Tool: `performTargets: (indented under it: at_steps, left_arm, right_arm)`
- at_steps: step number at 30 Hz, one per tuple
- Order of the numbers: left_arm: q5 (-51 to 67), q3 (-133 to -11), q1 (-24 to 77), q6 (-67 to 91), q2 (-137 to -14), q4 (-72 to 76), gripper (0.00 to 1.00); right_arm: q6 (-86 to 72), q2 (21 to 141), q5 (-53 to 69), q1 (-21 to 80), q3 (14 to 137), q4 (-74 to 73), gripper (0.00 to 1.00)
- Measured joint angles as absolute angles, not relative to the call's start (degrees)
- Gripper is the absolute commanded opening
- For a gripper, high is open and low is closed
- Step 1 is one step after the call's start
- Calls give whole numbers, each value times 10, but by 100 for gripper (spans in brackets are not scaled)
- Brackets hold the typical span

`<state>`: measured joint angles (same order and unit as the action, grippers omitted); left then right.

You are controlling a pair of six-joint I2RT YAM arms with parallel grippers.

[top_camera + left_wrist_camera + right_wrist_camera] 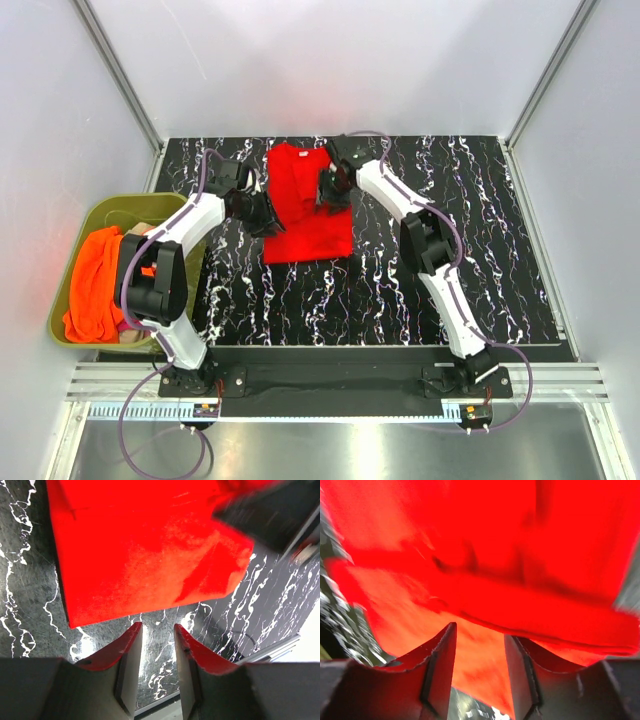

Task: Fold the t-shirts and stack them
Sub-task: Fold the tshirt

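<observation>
The bright red t-shirt [305,210] lies partly folded on the black marbled table, collar end toward the back. My left gripper [262,217] is open and empty at the shirt's left edge; in the left wrist view its fingers [131,645] stand just off the red cloth [145,550]. My right gripper [328,192] is open, low over the shirt's right side; in the right wrist view red cloth [485,580] fills the frame, blurred, with nothing between the jaws. Orange [95,280], magenta and beige shirts lie in the tub.
An olive-green plastic tub [70,240] stands off the table's left edge, beside the left arm. The black marbled table [470,240] stretches to the right of the shirt. White walls and metal posts close in the back and sides.
</observation>
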<state>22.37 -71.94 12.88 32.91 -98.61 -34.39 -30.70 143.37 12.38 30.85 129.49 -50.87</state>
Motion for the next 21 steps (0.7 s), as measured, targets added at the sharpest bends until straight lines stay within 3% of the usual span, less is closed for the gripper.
performTargets:
  at_steps: [6,9,14,16,21]
  left_arm:
    - [232,-718,129,327,-986,-343,46]
    - [234,-712,127,323,-986,-340,48]
    - [245,-697,119,314,-986,-342,48]
    - [246,-692,117,313,-986,-343,48]
    - [241,-662,104,309,-985,-347,48]
  right_arm:
    - [-300,1468,134,269,1443,-535,73]
    - [-284,1430,146,253,1381,-541,78]
    - [-249,1315,158,252,1156,-542,83]
    - [-242,1265,174,252,1065,-522,81]
    - [-239,1164,238,235,898,-467,49]
